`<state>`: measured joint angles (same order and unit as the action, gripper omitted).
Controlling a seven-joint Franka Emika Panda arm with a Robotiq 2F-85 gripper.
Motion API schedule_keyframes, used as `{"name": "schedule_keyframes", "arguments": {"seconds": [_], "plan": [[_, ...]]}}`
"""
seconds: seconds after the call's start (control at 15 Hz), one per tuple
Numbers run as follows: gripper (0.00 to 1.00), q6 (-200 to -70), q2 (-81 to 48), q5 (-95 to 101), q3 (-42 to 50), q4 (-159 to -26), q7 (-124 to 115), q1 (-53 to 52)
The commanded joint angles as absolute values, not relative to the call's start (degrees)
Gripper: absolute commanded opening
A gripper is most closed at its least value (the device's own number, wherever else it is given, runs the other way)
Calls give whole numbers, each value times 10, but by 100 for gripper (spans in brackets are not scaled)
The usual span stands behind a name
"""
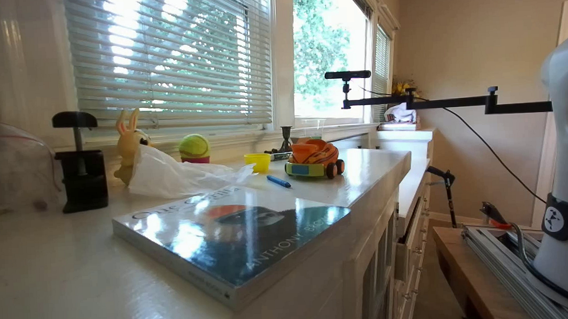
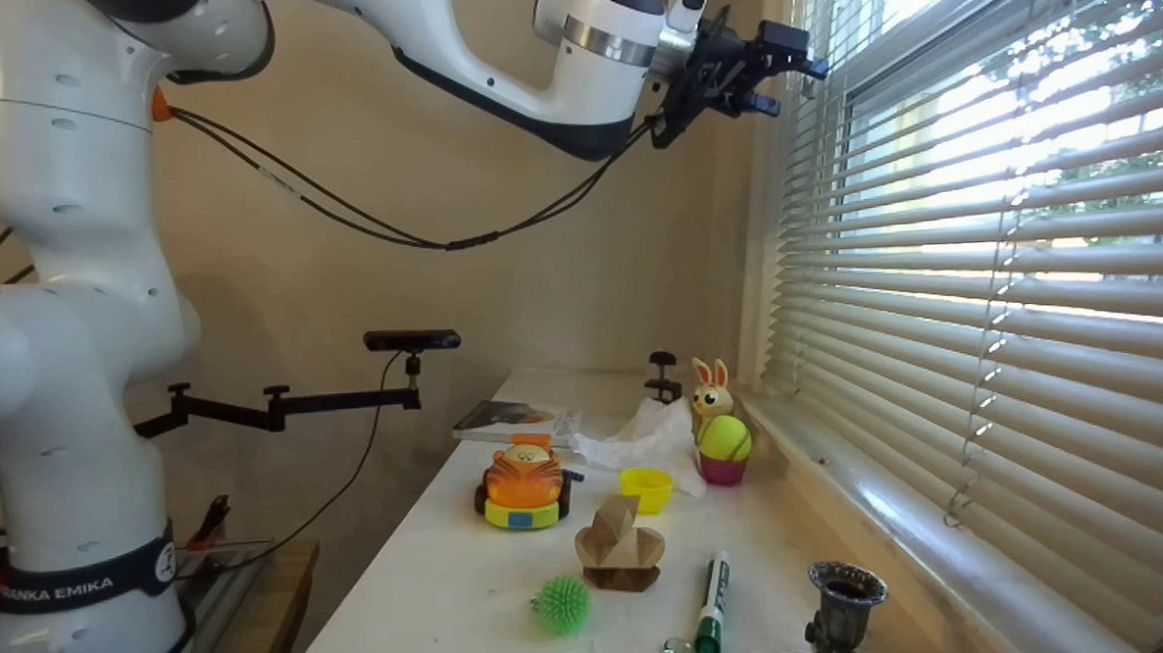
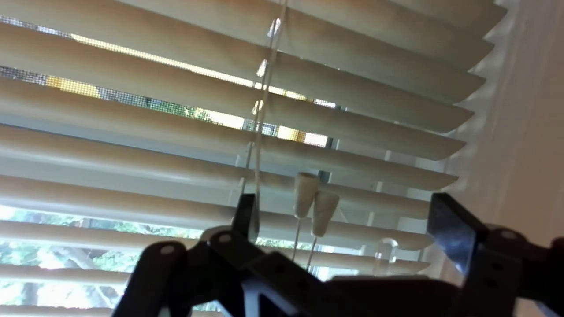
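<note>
Two cord pulls (image 3: 305, 193), "ANTHONY" book (image 1: 234, 238), "EMIKA" arm band (image 2: 78, 586)

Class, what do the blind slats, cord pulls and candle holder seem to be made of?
Blind slats: perhaps painted wood or plastic, satin; smooth, with soft highlights.
Cord pulls: likely plastic or wood, matte; pale, without bright glints.
Candle holder: probably metal, tarnished; dark, mottled, with small glints.

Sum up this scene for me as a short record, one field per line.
place: white counter beside window blinds
robot: gripper open, holding nothing, raised near the blinds
nearest to gripper: two cord pulls, framed between its open jaws in the wrist view
toys: orange car, rabbit figure, green spiky ball
also there: book, marker, yellow cup
</note>
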<state>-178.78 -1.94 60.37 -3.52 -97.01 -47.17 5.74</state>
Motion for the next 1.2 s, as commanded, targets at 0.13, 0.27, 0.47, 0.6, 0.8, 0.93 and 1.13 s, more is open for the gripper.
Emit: {"name": "schedule_keyframes", "arguments": {"seconds": [0.13, 0.27, 0.47, 0.6, 0.8, 0.93, 1.13], "plan": [[68, -1781, -11, 649, -33, -964, -506, 55], [53, -1780, -10, 654, -32, -964, -508, 56], [31, -1779, -7, 657, -30, -963, -508, 56], [18, -1778, -6, 659, -29, -961, -509, 56], [35, -1775, -4, 663, -28, -961, -508, 56], [3, -1774, -3, 668, -28, -961, -509, 55], [4, -1772, -2, 679, -28, -960, -516, 55]]}}
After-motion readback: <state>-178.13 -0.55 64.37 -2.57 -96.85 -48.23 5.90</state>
